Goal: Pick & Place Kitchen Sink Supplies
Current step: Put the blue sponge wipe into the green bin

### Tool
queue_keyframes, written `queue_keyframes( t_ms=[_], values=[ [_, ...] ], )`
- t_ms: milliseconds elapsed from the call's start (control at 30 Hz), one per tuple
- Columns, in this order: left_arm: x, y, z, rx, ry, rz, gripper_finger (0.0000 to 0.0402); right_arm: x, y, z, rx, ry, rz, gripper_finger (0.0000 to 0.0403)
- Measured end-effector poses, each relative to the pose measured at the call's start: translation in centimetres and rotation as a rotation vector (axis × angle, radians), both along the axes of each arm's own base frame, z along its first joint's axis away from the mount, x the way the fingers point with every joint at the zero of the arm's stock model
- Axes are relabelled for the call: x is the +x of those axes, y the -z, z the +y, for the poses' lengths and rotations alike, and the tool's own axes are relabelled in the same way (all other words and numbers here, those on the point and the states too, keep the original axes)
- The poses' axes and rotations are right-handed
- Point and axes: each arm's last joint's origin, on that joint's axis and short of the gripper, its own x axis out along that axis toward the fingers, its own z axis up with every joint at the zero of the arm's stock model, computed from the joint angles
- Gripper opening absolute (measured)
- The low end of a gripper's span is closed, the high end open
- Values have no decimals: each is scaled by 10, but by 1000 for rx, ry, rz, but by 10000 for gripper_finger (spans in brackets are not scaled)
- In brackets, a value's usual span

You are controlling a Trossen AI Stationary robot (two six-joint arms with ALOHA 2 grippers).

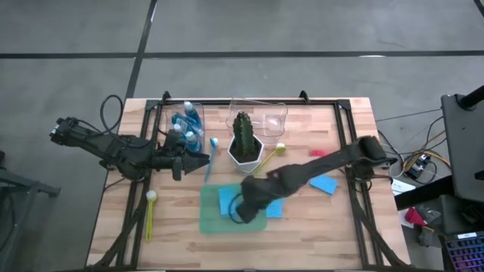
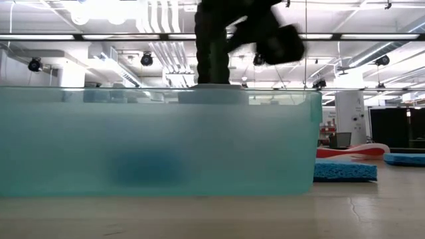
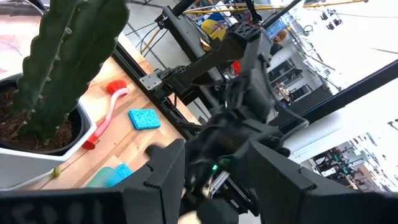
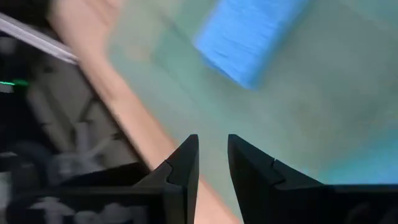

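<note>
**Right tool over the green bin, left tool by the soap bottles**

The right tool [image 1: 236, 209] hangs over the translucent green bin [image 1: 212, 221] near the front of the table [image 1: 318, 234]; its fingers [image 4: 180, 163] stand a narrow gap apart with nothing between them (the wrist view looks down on the bin and one blue sponge [image 4: 249, 37]); a light-blue sponge [image 1: 226, 198] lies in the bin just beside the tool, another [image 1: 274, 209] lies at the bin's right edge, and a third [image 1: 324, 184] lies on bare wood farther right.

The left tool [image 1: 203, 159] points toward the cactus in its white pot [image 1: 244, 142], its fingers [image 3: 163, 177] parted and empty; the clear bottles of blue soap [image 1: 189, 121] stand behind it at the back left; a blue brush [image 1: 211, 155] lies just beside its tip; a yellow brush [image 1: 150, 214] lies near the front left; a second yellow brush [image 1: 269, 156] leans by the pot; a pink brush [image 3: 109, 112] lies to the right of the pot.
</note>
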Motion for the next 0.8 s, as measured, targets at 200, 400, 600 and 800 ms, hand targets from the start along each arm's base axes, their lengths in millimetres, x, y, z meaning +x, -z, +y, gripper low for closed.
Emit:
queue_keyframes(
  t_ms=[200, 400, 600, 800],
  values=[
    [0, 0, 0, -7, -1, -1, 167, -45, -13, 2, -96, 74, 167, 102],
    [0, 0, 0, -7, -1, -1, 167, -84, 7, -3, -85, 194, 277, 162],
    [0, 0, 0, -7, -1, -1, 167, -113, 44, -11, -28, 328, 311, 209],
    [0, 0, 0, -7, -1, 0, 167, -122, 75, -17, 39, 438, 206, 204]
  ],
)
